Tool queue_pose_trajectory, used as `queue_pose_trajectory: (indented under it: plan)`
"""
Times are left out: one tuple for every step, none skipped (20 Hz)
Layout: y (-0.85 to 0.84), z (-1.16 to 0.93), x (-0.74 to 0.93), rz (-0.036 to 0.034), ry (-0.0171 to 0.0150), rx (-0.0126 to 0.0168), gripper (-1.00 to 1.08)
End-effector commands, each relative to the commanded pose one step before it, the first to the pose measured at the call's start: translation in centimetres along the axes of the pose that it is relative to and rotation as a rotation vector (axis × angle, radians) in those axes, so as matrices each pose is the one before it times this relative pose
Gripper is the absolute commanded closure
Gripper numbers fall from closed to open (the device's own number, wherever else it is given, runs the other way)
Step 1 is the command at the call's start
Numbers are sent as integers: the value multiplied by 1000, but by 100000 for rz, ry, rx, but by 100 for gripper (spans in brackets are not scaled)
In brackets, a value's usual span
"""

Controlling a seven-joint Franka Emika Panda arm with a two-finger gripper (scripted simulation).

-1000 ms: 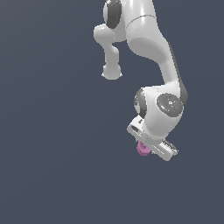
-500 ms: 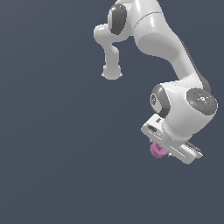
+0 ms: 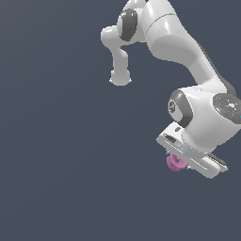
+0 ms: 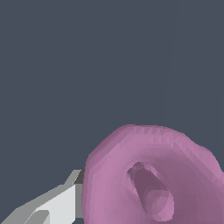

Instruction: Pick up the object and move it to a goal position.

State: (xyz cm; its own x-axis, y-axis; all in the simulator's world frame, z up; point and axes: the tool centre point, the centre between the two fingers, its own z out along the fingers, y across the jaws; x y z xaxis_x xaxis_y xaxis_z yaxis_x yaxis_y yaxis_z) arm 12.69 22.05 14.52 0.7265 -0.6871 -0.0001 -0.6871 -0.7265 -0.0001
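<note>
One finger [image 4: 52,205] of the pincer [image 3: 181,162] is seen in the wrist view, pressed flat against the side of the object [image 4: 151,175]; the opposite finger is hidden behind the pink body. The pincer is therefore judged to be clenched on the object, which is held just under the white hand and well off any surface, none being distinguishable in the uniform grey background.

In the exterior view the object [image 3: 175,162] shows only as a small pink lump peeking out below the flat bar of the hand, toward the exterior view's right and lower half. Its hollowed top is turned toward the wrist camera, and its ridged flank is met by the visible finger.

The step in hand is judged to be the carry toward the goal. No goal marker can be made out in either view, so the remaining travel cannot be estimated.

For the carry to be done well, the grip should be kept firm and unchanged. The broad body of the object appears to be caught between the fingers, but abrupt turns of the wrist are best avoided. A smooth, steady path is advised, with the arm [image 3: 188,52] slowed before the target is reached.
</note>
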Motion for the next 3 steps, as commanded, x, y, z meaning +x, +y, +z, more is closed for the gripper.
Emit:
queue_pose_trajectory:
  plan:
    - [-101,-64,14,43,9,-10,108]
    - [10,15,17,0,0,0,108]
    - [12,12,11,0,0,0,108]
